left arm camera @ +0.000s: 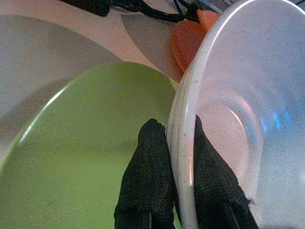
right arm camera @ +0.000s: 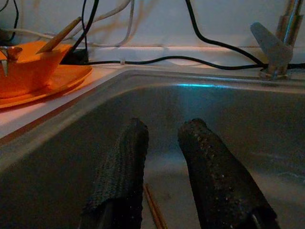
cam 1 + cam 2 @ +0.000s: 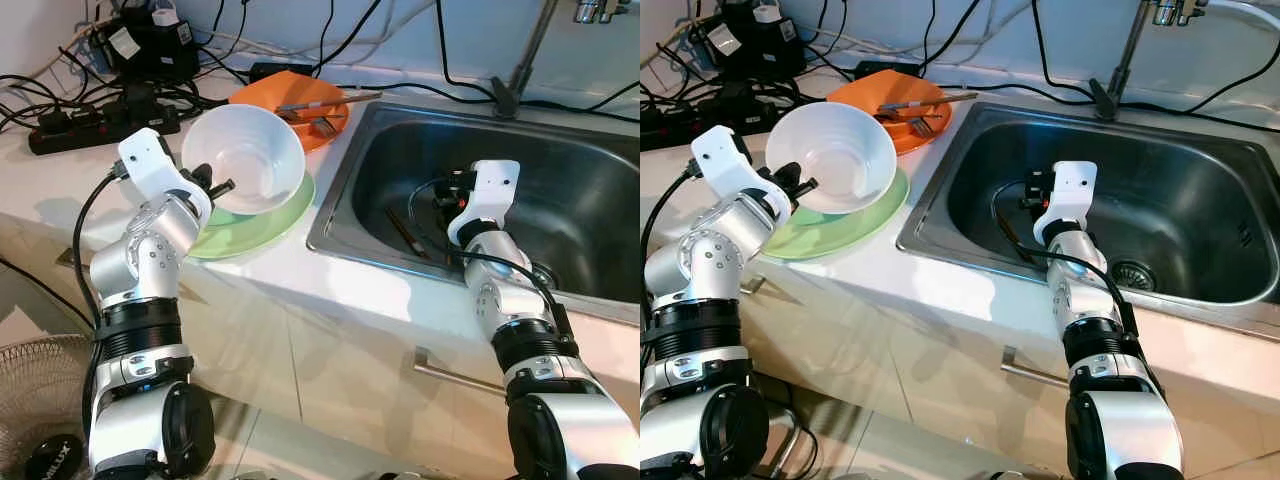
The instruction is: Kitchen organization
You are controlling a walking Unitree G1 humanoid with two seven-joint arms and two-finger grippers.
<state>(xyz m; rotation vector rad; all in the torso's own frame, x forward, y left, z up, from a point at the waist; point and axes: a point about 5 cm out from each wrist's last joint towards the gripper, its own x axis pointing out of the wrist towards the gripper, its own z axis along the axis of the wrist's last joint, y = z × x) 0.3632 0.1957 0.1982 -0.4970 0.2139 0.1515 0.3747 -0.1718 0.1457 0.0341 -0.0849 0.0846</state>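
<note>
A white bowl [image 3: 250, 155] is tilted slightly over a light green plate [image 3: 250, 228] on the counter. My left gripper [image 1: 178, 138] is shut on the bowl's rim, one finger inside and one outside. My right gripper [image 3: 440, 195] hangs inside the steel sink [image 3: 580, 200], open, with nothing between its fingers [image 2: 126, 157]. Brown chopsticks [image 3: 405, 232] lie on the sink floor just below it.
An orange plate and bowl [image 3: 300, 100] holding utensils sit behind the white bowl, at the sink's corner. Power strips and black cables [image 3: 100, 120] crowd the back left of the counter. The faucet [image 3: 525, 60] rises behind the sink. A fan [image 3: 40, 400] stands on the floor at left.
</note>
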